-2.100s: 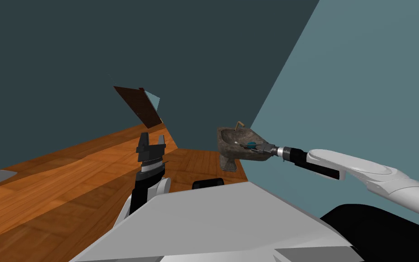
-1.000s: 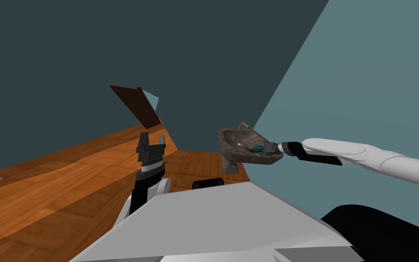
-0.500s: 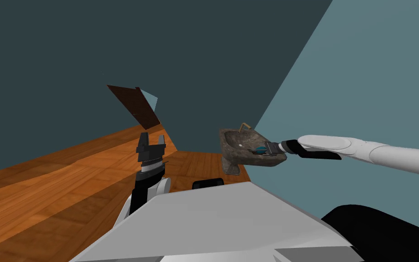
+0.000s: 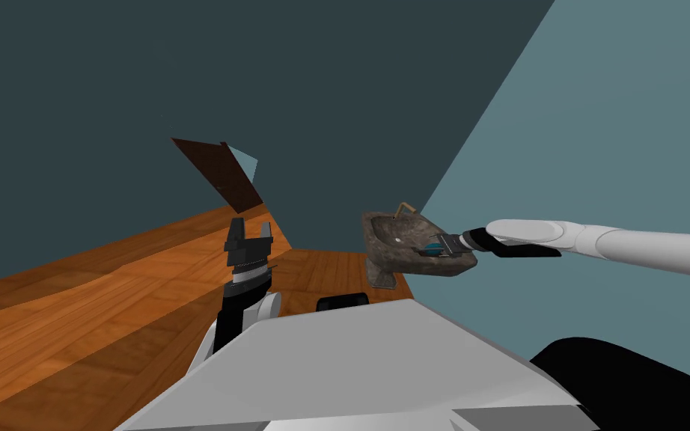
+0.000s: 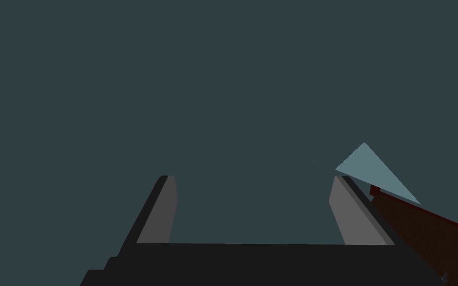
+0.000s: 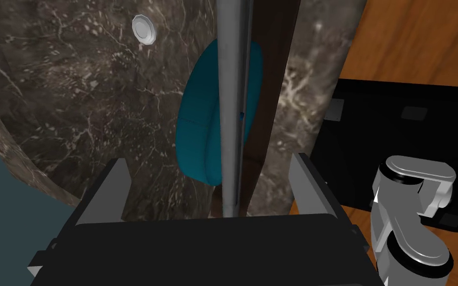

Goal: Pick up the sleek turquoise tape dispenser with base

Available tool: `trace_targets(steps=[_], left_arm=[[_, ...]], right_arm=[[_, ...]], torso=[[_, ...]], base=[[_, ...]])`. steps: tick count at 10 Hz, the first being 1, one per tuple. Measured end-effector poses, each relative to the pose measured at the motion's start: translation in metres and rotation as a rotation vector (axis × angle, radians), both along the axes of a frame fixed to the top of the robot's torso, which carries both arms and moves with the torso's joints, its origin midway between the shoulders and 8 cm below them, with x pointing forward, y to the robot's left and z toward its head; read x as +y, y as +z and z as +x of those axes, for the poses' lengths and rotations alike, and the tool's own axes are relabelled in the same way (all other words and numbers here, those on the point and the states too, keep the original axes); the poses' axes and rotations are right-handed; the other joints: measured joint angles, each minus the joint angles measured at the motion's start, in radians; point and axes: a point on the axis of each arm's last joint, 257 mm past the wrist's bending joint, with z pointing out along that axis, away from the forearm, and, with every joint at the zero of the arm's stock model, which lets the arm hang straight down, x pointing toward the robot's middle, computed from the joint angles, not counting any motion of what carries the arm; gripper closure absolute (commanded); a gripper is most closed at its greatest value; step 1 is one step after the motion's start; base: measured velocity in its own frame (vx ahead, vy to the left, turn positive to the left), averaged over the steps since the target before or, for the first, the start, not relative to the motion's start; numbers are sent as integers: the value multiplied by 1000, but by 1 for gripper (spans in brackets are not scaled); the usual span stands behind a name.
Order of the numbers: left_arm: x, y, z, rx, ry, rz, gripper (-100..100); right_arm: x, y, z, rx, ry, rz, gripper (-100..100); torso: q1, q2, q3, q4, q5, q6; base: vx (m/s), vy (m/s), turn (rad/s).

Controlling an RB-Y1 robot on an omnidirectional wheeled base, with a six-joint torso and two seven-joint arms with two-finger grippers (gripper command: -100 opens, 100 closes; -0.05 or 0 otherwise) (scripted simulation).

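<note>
Right wrist view shows the turquoise tape dispenser (image 6: 198, 124) inside the dark marbled sink (image 6: 74, 99), between the right gripper's (image 6: 208, 159) spread fingers, neither pressing it; the left gripper (image 4: 251, 224), fingers likewise apart, hangs above the wooden floor (image 4: 96, 299).

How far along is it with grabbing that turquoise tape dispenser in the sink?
Done: the right gripper is at the sink, with the tape dispenser lined up between its open fingers. In hand: settling the grip; nothing is clamped yet. Left to do: shut the fingers on it and lift it out. The left gripper is open, away from the sink.
</note>
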Motion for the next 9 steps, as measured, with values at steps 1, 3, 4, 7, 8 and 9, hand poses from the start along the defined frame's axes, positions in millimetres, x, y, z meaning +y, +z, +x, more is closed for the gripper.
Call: trace_targets(steps=[1, 3, 4, 7, 8, 9], left_arm=[[0, 0, 0, 0, 0, 0, 0], [0, 0, 0, 0, 0, 0, 0], [0, 0, 0, 0, 0, 0, 0], [0, 0, 0, 0, 0, 0, 0], [0, 0, 0, 0, 0, 0, 0], [0, 0, 0, 0, 0, 0, 0]], right_arm=[[0, 0, 0, 0, 0, 0, -100], [-10, -3, -10, -3, -8, 0, -100], [-15, -5, -14, -3, -9, -1, -100], [-27, -10, -27, -4, -13, -2, -100], [-28, -13, -30, -2, -11, -2, -100], [-28, -13, -32, -2, -11, -3, -100]], torso=[[-1, 1, 1, 0, 0, 0], [1, -2, -1, 0, 0, 0], [1, -2, -1, -1, 0, 0], [1, -2, -1, 0, 0, 0], [0, -1, -1, 0, 0, 0], [0, 0, 0, 0, 0, 0]], base=[[36, 28, 32], [67, 43, 17], [41, 21, 5], [49, 28, 18], [15, 7, -1], [35, 16, 25]])
